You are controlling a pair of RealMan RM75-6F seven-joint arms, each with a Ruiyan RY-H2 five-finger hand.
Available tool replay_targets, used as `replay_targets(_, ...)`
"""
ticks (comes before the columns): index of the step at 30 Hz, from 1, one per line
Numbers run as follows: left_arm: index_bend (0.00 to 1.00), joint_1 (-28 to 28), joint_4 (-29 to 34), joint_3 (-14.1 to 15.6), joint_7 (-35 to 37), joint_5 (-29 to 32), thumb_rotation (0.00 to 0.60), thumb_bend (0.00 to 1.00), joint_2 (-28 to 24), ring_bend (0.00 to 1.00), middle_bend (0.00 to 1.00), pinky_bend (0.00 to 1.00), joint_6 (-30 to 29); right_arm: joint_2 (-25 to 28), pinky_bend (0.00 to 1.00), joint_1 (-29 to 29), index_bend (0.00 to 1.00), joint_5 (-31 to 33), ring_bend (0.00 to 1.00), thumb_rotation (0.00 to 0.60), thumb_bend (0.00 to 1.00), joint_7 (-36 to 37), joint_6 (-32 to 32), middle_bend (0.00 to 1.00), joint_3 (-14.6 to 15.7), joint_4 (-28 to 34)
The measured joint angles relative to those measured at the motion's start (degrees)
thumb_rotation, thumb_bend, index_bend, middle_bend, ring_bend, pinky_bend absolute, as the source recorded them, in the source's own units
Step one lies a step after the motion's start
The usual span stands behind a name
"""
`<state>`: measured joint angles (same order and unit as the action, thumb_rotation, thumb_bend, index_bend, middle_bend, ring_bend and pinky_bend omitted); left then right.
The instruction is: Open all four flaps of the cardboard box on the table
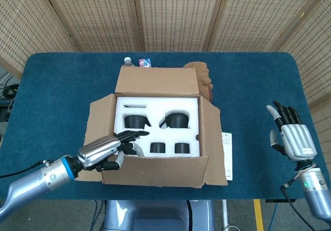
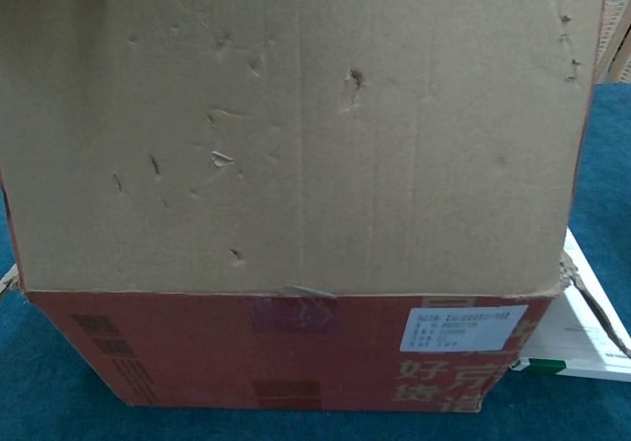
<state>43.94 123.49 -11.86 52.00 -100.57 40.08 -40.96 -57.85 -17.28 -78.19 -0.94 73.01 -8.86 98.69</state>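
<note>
The cardboard box sits in the middle of the head view on the blue counter, its flaps spread outward. The far flap stands up toward the top of the frame, the side flaps lean out left and right, and the near flap rises almost upright, filling most of the chest view and hiding everything behind it there. Inside, white foam holds several dark round pieces. Wide bare counter lies left and right of the box; the near edge of the counter is close to the box's front.

Behind the far flap a brown object, a bottle cap and a small coloured item are mostly hidden. A white paper pokes out beside the box's lower right corner.

The left robot hand is at the box's lower left corner, fingers reaching over the inner edge by the near flap; whether it pinches the cardboard I cannot tell. The right robot hand is well apart at the right edge, fingers spread, holding nothing.
</note>
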Motion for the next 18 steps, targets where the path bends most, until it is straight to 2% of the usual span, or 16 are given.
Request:
replay_targets(8, 0.35, 3.90, -2.64, 5.58, 18.54, -14.19, 0.166, 0.98, -3.24, 0.00, 0.00, 0.00, -6.37, 0.05, 0.00, -0.11, 0.02, 0.11, 0.00, 0.600, 0.72, -0.10, -0.22, 0.00, -0.03, 0.12)
replay_targets(13, 0.35, 6.48, -4.50, 9.24, 24.15, -20.16, 0.165, 0.98, -4.41, 0.00, 0.00, 0.00, -10.44, -0.04, 0.00, -0.16, 0.02, 0.19, 0.00, 0.600, 0.72, -0.08, -0.23, 0.00, -0.09, 0.11)
replay_targets(18, 0.35, 9.11, -5.32, 12.71, 27.07, -23.74, 0.167, 0.98, -4.63, 0.00, 0.00, 0.00, -11.86, -0.08, 0.00, -0.05, 0.02, 0.28, 0.00, 0.600, 0.72, 0.22, -0.21, 0.00, -0.04, -0.09)
